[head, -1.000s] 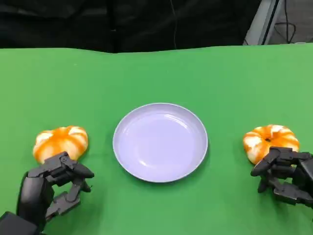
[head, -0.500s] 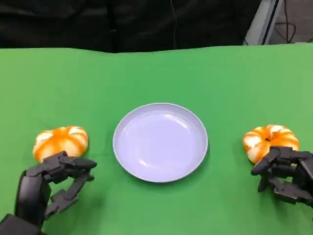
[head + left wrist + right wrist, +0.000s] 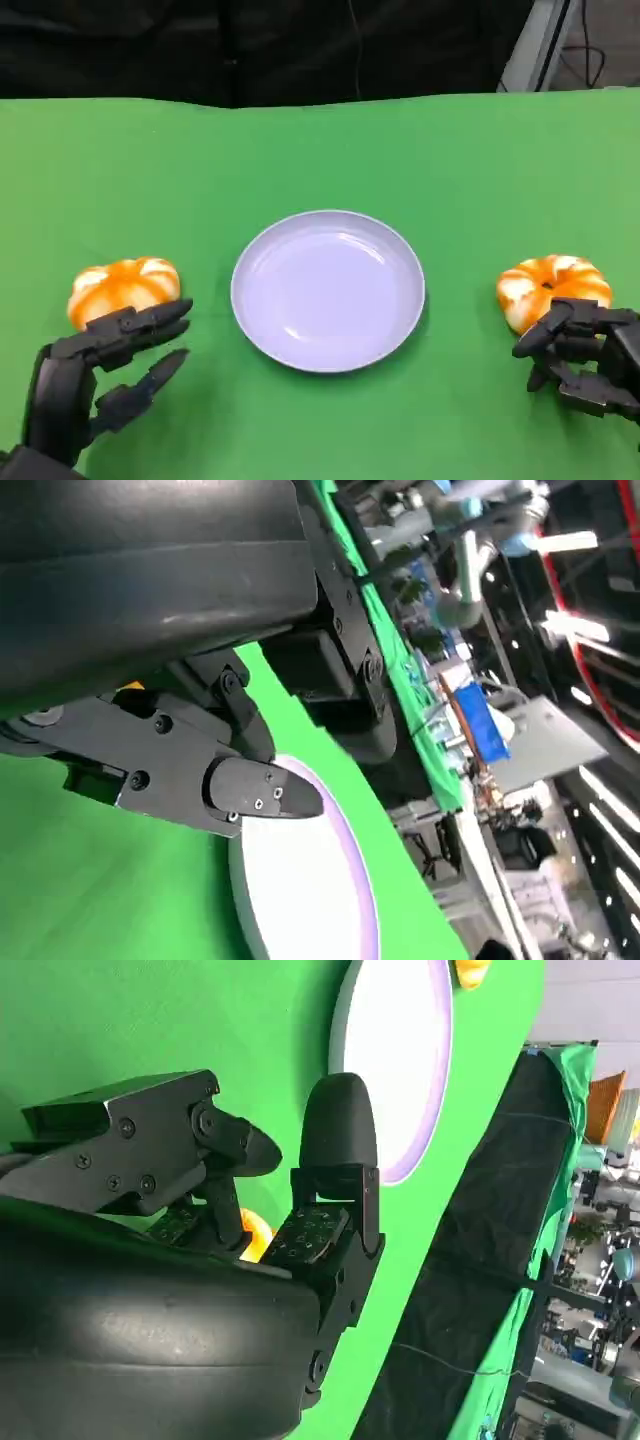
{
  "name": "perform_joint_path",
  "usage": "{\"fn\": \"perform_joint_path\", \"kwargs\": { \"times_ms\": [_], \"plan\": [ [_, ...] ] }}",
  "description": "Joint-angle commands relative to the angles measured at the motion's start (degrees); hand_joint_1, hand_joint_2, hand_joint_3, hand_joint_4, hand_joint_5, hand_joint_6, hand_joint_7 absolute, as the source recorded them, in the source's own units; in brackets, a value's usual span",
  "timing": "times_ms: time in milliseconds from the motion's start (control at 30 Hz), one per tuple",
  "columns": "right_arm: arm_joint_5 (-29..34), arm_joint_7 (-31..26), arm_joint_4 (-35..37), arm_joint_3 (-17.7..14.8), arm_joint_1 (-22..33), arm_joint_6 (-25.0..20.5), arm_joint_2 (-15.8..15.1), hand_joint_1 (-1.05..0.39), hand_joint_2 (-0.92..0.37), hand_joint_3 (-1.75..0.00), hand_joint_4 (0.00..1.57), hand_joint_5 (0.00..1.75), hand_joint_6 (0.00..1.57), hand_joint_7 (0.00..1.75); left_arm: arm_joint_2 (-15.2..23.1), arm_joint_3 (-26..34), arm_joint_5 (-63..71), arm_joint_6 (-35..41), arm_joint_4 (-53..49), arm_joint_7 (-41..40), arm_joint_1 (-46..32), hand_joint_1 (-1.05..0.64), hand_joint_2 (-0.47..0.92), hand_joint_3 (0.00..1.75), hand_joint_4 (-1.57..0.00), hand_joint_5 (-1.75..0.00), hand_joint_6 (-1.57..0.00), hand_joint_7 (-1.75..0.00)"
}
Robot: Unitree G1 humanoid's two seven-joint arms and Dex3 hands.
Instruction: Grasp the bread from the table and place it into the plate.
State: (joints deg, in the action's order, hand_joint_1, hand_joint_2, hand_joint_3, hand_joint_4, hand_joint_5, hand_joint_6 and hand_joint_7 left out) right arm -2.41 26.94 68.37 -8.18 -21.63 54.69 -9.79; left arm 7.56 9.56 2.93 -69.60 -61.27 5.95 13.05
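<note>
Two orange-and-white breads lie on the green table on either side of the round pale-lilac plate (image 3: 328, 290). The left bread (image 3: 123, 290) sits just beyond my left hand (image 3: 95, 375), whose fingers (image 3: 262, 788) are stretched out and spread, holding nothing. The right bread (image 3: 553, 287) lies just beyond my right hand (image 3: 583, 358), whose fingers are curled in and hold nothing. In the right wrist view a bit of that bread (image 3: 252, 1236) shows between the curled fingers (image 3: 338, 1130), with the plate (image 3: 400, 1060) farther off. The left wrist view has the plate (image 3: 300, 880) past the fingertips.
The green table (image 3: 320, 150) stretches bare to its far edge, where a black curtain (image 3: 250, 45) hangs. A grey stand and cables (image 3: 545, 45) are at the back right. Open green surface lies in front of the plate, between my hands.
My left hand has uncurled: its fingers stretched out and spread beside the left bread. The right hand, both breads and the plate have not moved.
</note>
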Motion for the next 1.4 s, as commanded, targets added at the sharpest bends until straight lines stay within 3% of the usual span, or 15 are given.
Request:
{"fn": "perform_joint_path", "kwargs": {
  "times_ms": [33, 300, 467, 600, 800, 1067, 1400],
  "plan": [
    [-0.2, -0.45, 0.13, -0.3, 0.17, 0.4, -1.18, 0.1, -0.78, -0.72, 0.91, 1.38, 0.95, 1.0, 2.56, -0.22, 5.45, -1.41, 0.63, -5.58, -0.36, -0.42, 0.92, 0.13, -0.69, 0.0, -0.66, 0.0],
    [-0.07, -0.58, 0.14, -0.18, 0.32, 0.29, -1.3, 0.09, -0.78, -0.71, 0.91, 1.36, 0.95, 0.99, 6.19, -2.02, 29.22, 4.73, 10.47, -30.25, -3.66, -0.64, 0.92, 0.08, -0.67, -0.02, -0.58, 0.0],
    [-0.91, 0.48, 0.23, -0.48, 0.32, -0.1, -1.11, 0.1, -0.79, -0.71, 0.91, 1.37, 0.94, 0.98, 9.6, -7.26, 43.52, 13.47, 15.9, -47.81, -4.92, -0.69, 0.92, 0.07, -0.67, -0.01, -0.55, 0.0],
    [-0.69, 0.28, 0.22, -0.41, 0.38, 0.11, -1.1, 0.1, -0.79, -0.71, 0.91, 1.37, 0.94, 0.98, 11.83, -11.52, 47.94, 19.43, 16.92, -55.69, -4.72, -0.7, 0.92, 0.08, -0.66, -0.01, -0.54, 0.0],
    [-0.6, 0.22, 0.15, -0.32, 0.54, 0.13, -1.01, 0.1, -0.79, -0.71, 0.9, 1.38, 0.94, 0.98, 14.88, -16.68, 50.82, 28.14, 17.12, -63.02, -3.68, -0.72, 0.92, 0.16, -0.59, 0.0, -0.55, 0.0],
    [-0.05, -0.55, -0.14, 0.04, 0.79, 0.3, -1.12, 0.1, -0.8, -0.7, 0.9, 1.38, 0.94, 0.99, 17.67, -21.54, 52.42, 39.52, 18.28, -66.61, -2.98, -0.76, 0.92, 0.15, -0.48, 0.0, -0.52, 0.0],
    [-0.25, -0.46, -0.16, 0.02, 0.91, 0.4, -1.02, 0.1, -0.8, -0.7, 0.89, 1.39, 0.93, 1.0, 19.46, -24.23, 48.75, 40.82, 14.9, -65.41, 0.12, -0.77, 0.92, 0.11, -0.45, 0.0, -0.45, 0.0]
  ]
}}
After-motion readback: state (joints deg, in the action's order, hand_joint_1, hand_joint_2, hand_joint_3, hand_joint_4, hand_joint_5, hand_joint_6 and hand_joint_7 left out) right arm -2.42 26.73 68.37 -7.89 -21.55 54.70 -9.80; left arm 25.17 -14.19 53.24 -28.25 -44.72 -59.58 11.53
